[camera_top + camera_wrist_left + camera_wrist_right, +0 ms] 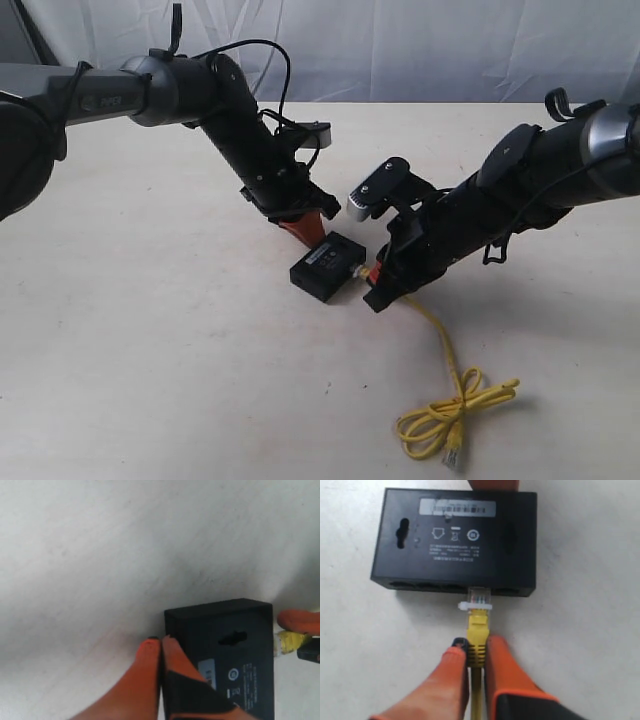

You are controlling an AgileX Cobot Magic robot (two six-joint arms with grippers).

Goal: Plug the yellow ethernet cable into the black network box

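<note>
Right gripper (472, 652) clamps yellow ethernet cable (477, 630); plug (479, 599) points straight into black network box (455, 545) port (497, 589); left gripper (160, 647) closed behind box.

You are looking at a pale table (150, 350) before a white cloth backdrop (420, 50).
Your table top is matte cream and faintly mottled, and it fills most of the exterior view down to its lower edge. Behind the far edge the backdrop hangs in soft vertical folds. A darker grey patch (14, 35) shows at the top left corner. The light is even and diffuse, and the shadows are soft.
</note>
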